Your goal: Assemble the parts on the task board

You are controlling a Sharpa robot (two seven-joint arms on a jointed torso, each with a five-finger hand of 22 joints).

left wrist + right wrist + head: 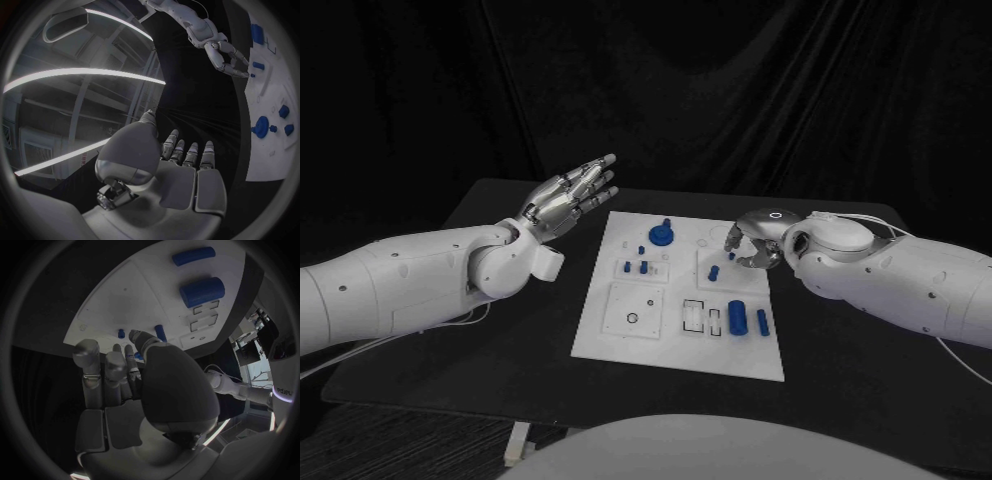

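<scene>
The white task board lies in the middle of the table. On it stand a blue round piece with a knob, a few short blue pegs, a thick blue cylinder and a thinner one. My right hand hangs over the board's far right part, fingers curled down and apart, just beside a single blue peg. In the right wrist view the fingers reach toward the pegs, and a bit of blue peeks out beside the thumb. My left hand is raised left of the board, fingers spread, holding nothing.
The board has empty rectangular slots and a square plate with a hole near its front. Black table surrounds the board. A dark curtain hangs behind.
</scene>
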